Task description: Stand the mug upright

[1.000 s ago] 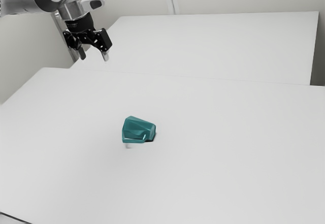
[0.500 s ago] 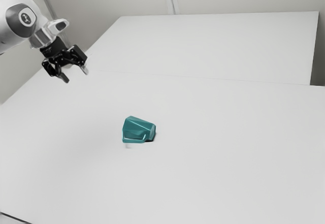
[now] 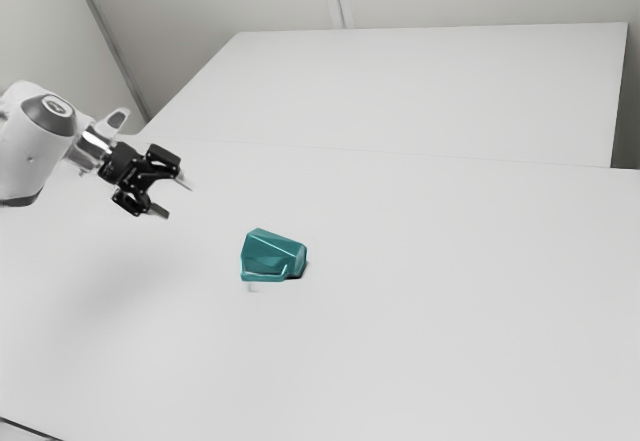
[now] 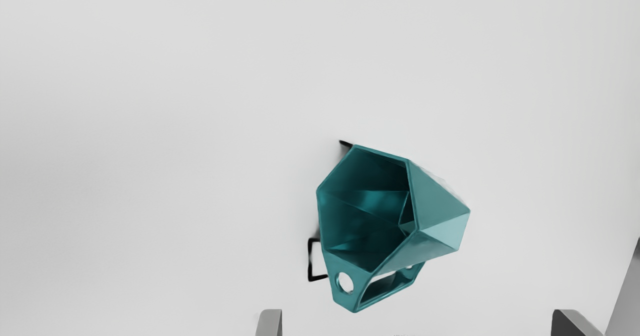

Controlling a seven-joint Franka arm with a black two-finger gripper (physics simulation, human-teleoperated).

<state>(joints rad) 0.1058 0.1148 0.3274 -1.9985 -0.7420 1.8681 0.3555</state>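
— "Start wide: what to see around the teal mug (image 3: 270,255)?"
— "Notice a pale table (image 3: 450,291) under the mug, with another white surface (image 3: 430,86) beyond it in the exterior view."
— "And next?"
— "Find the white robot arm (image 3: 32,156) on the exterior view's left of the mug, reaching toward it."
— "Ending in what?"
— "In a black gripper (image 3: 176,199), poised near the mug but apart from it, fingers (image 4: 270,324) spread wide."
— "Upright or toppled, the mug?"
— "Toppled; lies on its side on the table. Carries a handle (image 4: 345,300), pierced by a round hole, on the side nearest the fingertips in the wrist view."
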